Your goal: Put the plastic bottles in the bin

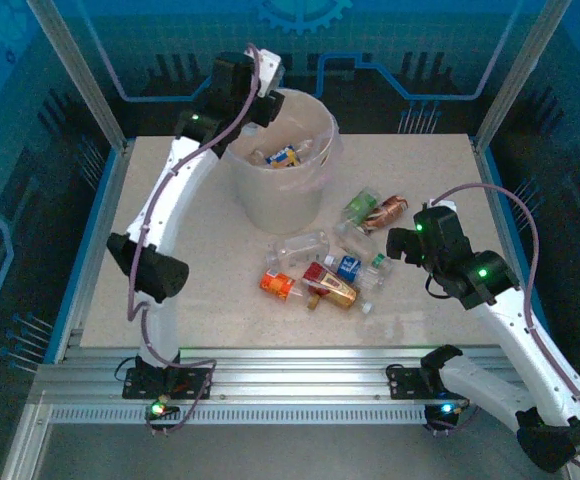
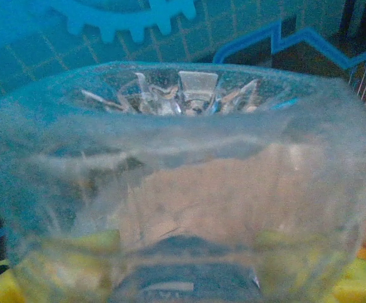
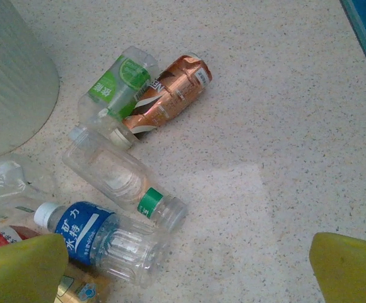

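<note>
Here, left claw (image 1: 262, 88) grips a clear bottle (image 2: 183, 158), bin (image 1: 270, 200) rim just below; released off-centre, the bottle may fall outside. Right claw (image 3: 186, 268) gapes, empty.

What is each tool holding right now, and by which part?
Left tool grips a clear plastic bottle by its body sides, ribbed base pointing away. Right tool is open, holding nothing.
</note>
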You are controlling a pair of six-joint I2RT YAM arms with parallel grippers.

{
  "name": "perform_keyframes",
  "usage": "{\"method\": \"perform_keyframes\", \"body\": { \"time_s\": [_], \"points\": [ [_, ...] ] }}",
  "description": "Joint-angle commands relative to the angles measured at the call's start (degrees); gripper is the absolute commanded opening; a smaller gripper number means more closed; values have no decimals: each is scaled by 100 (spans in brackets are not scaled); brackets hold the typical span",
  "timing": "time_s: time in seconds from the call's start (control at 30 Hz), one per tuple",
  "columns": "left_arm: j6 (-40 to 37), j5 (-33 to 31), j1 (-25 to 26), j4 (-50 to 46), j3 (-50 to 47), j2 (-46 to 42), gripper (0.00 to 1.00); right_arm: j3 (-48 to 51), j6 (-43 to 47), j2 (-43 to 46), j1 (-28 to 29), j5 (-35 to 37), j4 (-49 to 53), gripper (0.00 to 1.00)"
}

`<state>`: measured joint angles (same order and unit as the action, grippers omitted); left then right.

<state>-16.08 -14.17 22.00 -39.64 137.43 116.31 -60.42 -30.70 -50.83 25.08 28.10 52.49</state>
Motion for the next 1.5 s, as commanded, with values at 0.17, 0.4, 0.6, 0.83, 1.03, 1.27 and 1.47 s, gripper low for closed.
{"method": "perform_keyframes", "body": {
  "time_s": [0.17,0.4,0.6,0.83,1.03,1.27,1.47],
  "points": [
    [-707,-455,58,-329,240,568,62,-57,-107,-94,-65,-18,8,100],
    [-967,-759,67,-474,262,982,67,-66,-94,-185,-72,-22,-28,100],
    [-1041,-858,116,-501,266,1129,82,-66,-85,-208,-74,-24,-37,100],
    [-1065,-996,224,-497,346,1144,99,-58,-77,-219,-84,-48,-37,100],
    [-932,-1105,386,-487,674,972,99,-75,-51,-220,-96,-50,-35,100],
    [-398,-1084,607,-276,690,271,99,-229,-68,-344,-176,-141,14,100],
    [460,-971,640,39,-84,-724,99,-515,-103,-700,-464,-404,78,100]
  ]
}}
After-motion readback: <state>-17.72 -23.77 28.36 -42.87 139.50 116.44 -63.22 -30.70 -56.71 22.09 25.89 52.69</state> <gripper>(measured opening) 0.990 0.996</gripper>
